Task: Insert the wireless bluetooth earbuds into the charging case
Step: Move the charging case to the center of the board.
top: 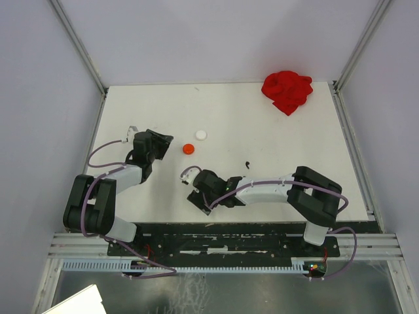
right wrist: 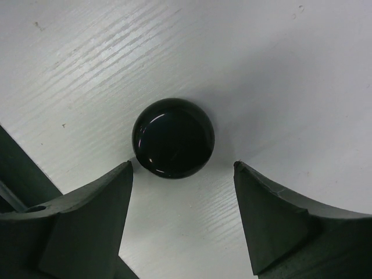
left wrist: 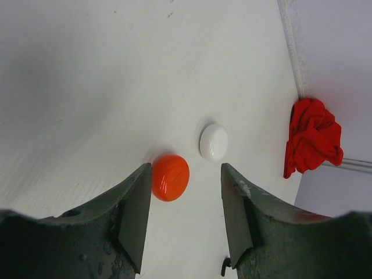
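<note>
Black-white arms [top: 262, 190], purple cables [top: 105, 146], dark-green jaws.

Ahead of the right gripper [right wrist: 182, 174] the black disc [right wrist: 173, 138] was glossy, mirror-smooth plastic on a matt white table [right wrist: 261, 70] with fine grain. Ahead of the left gripper [left wrist: 186, 174] the red disc [left wrist: 170, 177] shone and the white disc [left wrist: 213, 142] looked satin. Farther right, the cloth [left wrist: 313, 142] was matt and crumpled.

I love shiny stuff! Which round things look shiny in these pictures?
Right wrist view: the black disc is the shiniest, with pale streaks of light mirrored on its top. Left wrist view: the red disc has a few small white glints, while the white disc shows no bright spots, only a soft shadow around it.
</note>
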Controlling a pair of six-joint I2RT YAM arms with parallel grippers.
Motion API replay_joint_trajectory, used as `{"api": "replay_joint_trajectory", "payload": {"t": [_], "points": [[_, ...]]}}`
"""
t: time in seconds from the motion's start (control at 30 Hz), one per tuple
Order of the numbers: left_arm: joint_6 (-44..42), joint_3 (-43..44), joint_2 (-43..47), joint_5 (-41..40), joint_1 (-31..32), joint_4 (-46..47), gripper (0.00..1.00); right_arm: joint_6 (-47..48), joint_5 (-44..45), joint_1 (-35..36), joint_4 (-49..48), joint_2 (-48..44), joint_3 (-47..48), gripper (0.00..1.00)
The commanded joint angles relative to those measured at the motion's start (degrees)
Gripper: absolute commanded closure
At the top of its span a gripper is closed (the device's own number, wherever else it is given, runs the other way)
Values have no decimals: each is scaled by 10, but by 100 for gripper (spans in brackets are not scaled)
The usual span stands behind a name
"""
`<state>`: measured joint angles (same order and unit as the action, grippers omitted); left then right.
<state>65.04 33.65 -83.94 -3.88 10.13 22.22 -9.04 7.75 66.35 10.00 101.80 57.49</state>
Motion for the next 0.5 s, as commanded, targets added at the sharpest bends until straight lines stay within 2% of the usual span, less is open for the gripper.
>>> {"api": "replay_joint_trajectory", "payload": {"t": [0.0, 0.47], "points": [[-18, -4, 12, 8, -4, 13, 43, 6, 45, 4, -18, 12, 25, 22], [-17, -5, 8, 11, -6, 17, 43, 2, 108, -18, -16, 28, 41, 22]]}}
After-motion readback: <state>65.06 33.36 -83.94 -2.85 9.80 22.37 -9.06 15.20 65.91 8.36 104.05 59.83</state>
